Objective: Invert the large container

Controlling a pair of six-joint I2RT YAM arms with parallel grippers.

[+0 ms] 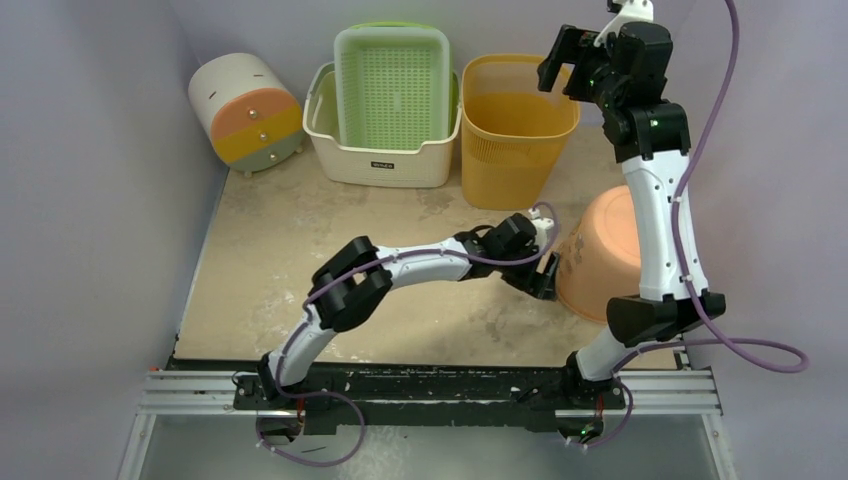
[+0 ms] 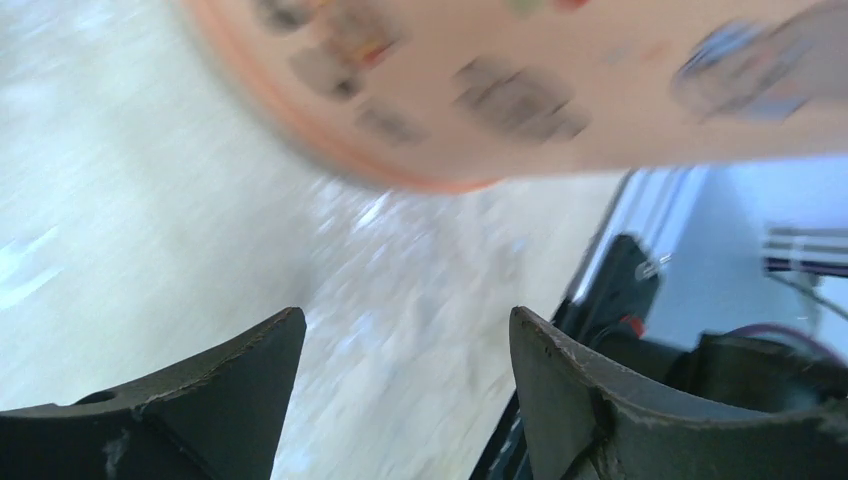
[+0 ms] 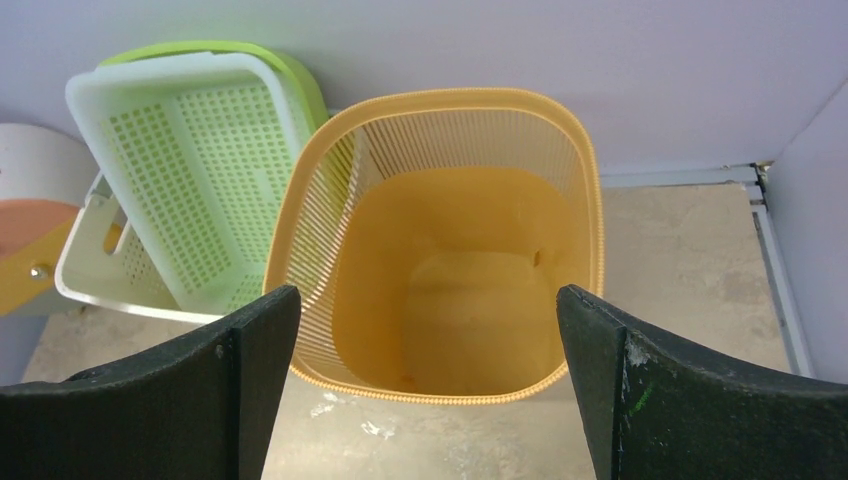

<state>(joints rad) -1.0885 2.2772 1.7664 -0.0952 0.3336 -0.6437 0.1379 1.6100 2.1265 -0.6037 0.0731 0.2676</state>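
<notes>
Evidently already flipped, the peach round plastic basin (image 1: 598,250) lies dome-up at the right of the counter (image 1: 280,250); my left end effector (image 1: 547,272) sits beside its rim, jaws apart and empty. My right end effector (image 1: 572,58) hangs high, jaws spread, parked clear of the work

Nothing here can be read. The white basket (image 1: 350,160) at the far side has a small dark label (image 1: 383,165) on its near wall, but its lettering is too small to make out. The orange tub (image 1: 600,250) on the right has printed marks (image 2: 510,100) on its side. They are blurred in the left wrist view and tiny from above.
</notes>
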